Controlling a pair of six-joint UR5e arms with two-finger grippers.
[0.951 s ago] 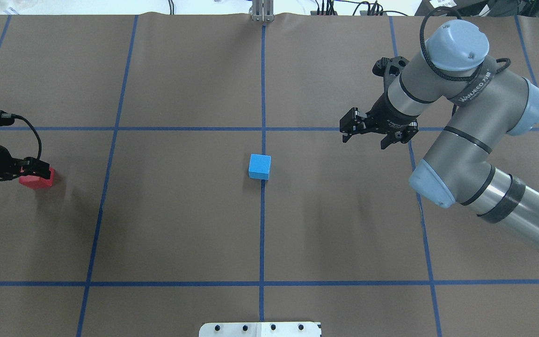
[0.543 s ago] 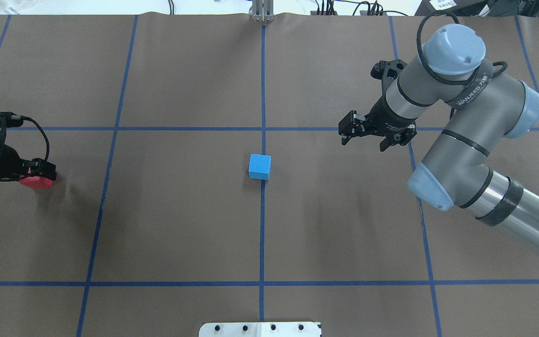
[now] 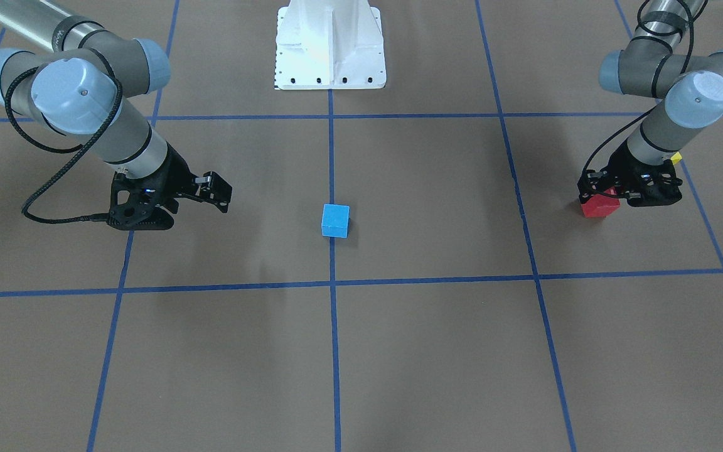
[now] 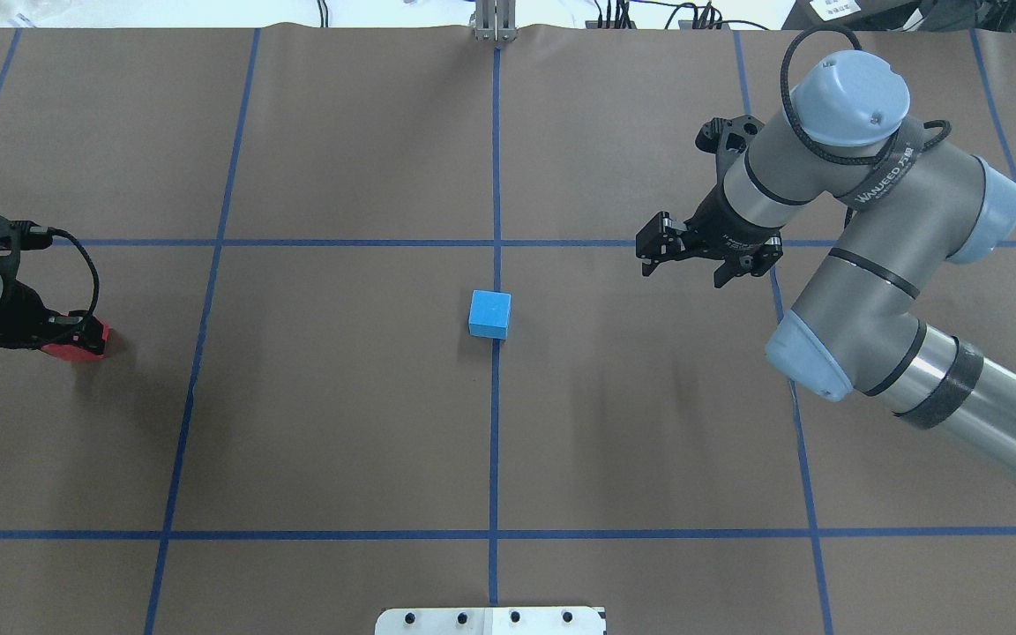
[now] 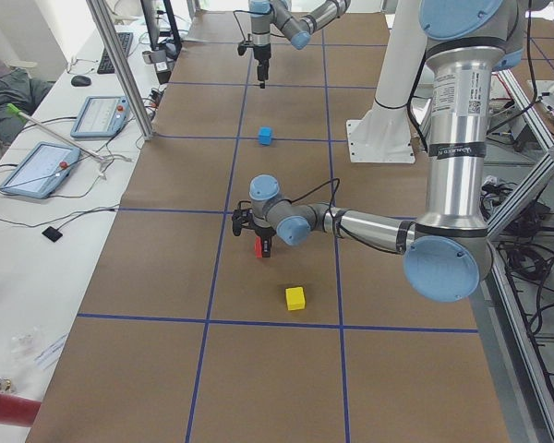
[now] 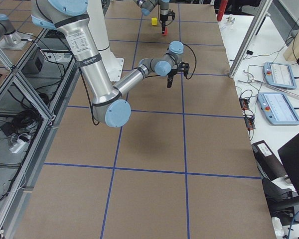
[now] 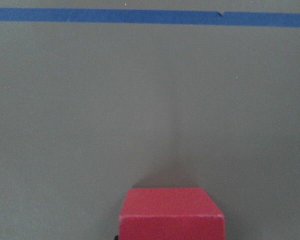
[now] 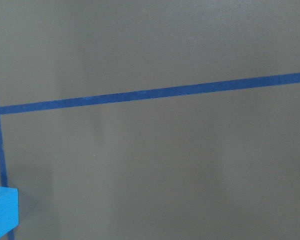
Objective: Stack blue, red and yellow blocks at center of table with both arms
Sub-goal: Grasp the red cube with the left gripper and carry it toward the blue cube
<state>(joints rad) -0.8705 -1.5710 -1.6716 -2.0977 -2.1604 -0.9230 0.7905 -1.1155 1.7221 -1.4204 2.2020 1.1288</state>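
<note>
Blue block (image 4: pixel 489 314) sits at the worktop centre. Left gripper (image 3: pixel 609 194) straddles the red block (image 3: pixel 600 208) far to the robot's left; I cannot tell whether it is clamped. Right gripper (image 4: pixel 683 272) hangs spread, empty. A shallow grasp could drop the red block.

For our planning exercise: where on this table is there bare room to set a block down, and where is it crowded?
Bare brown paper lies between the blue cube and the red cube, and between the blue cube and the open right gripper. Crowded: the robot's left end, where the left gripper straddles the red cube near the yellow cube.
</note>
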